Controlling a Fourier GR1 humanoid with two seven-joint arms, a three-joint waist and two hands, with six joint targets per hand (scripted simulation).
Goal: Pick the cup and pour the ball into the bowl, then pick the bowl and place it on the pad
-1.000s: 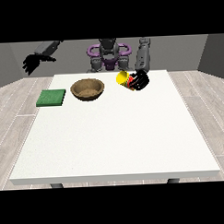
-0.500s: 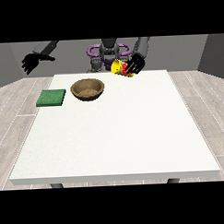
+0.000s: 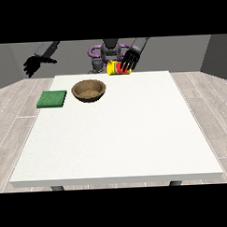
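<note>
Since a second ago the hand at the view's right has carried the cup up off the table and inward, so it now hangs above the far edge, in front of the robot's torso. Its fingers are curled over the yellow and red cup, which lies tipped on its side with its open end pointing away from that hand, towards the view's left. No ball can be made out. Below and to the left of the holding hand sits the brown bowl, upright, and to its left the green pad, close beside the bowl but apart. The hand at the view's left hangs off the table's far corner, fingers drooping, holding nothing.
</note>
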